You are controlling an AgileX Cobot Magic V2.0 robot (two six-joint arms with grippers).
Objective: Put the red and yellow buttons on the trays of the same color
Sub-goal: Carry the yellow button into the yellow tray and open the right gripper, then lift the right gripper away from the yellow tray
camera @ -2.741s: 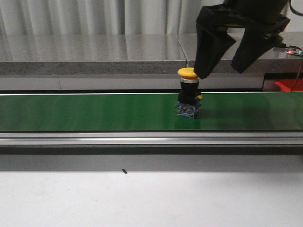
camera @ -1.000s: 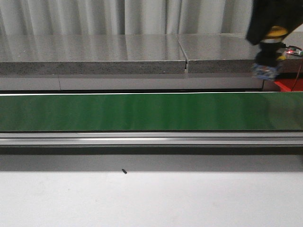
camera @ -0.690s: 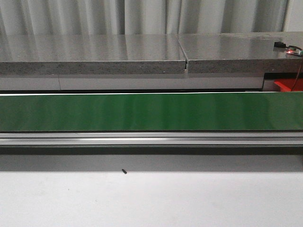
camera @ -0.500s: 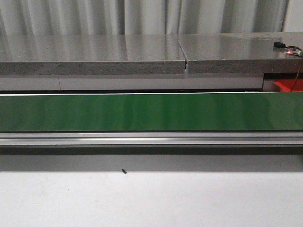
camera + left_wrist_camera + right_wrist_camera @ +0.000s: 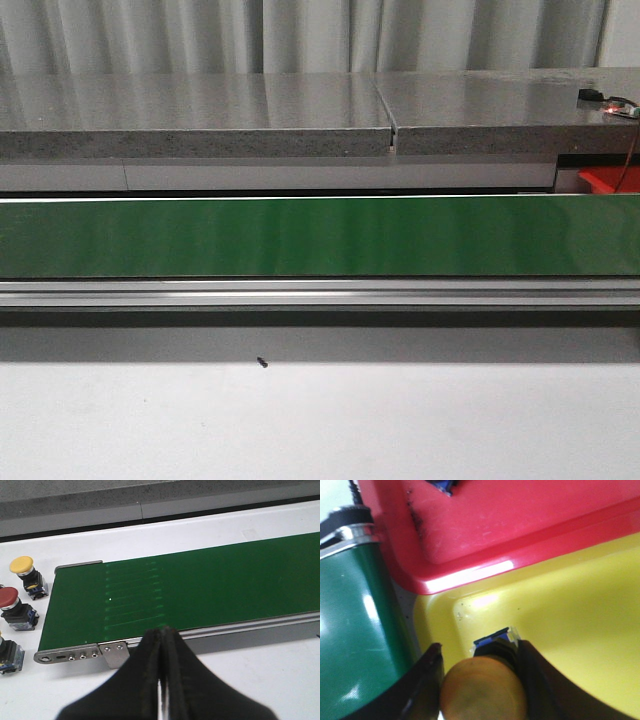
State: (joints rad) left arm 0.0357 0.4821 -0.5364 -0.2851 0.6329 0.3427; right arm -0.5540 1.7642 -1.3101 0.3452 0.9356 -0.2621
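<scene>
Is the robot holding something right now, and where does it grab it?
Yes. The right gripper holds the yellow button by its cap and body, over the yellow tray. The left gripper holds nothing.

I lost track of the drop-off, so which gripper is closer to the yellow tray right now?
Right. The right gripper hangs over the yellow tray, holding a yellow button. The left gripper is shut beside the belt's other end, no tray in its view.

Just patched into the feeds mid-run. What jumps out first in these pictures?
The right pincer grips a yellow button low over the yellow tray, which sits beside the red tray. The long green conveyor belt runs bare across the front view. Past its end, three more buttons wait on the white table, among them a yellow-capped button and a red-capped button, while the left pincer hangs shut.
</scene>
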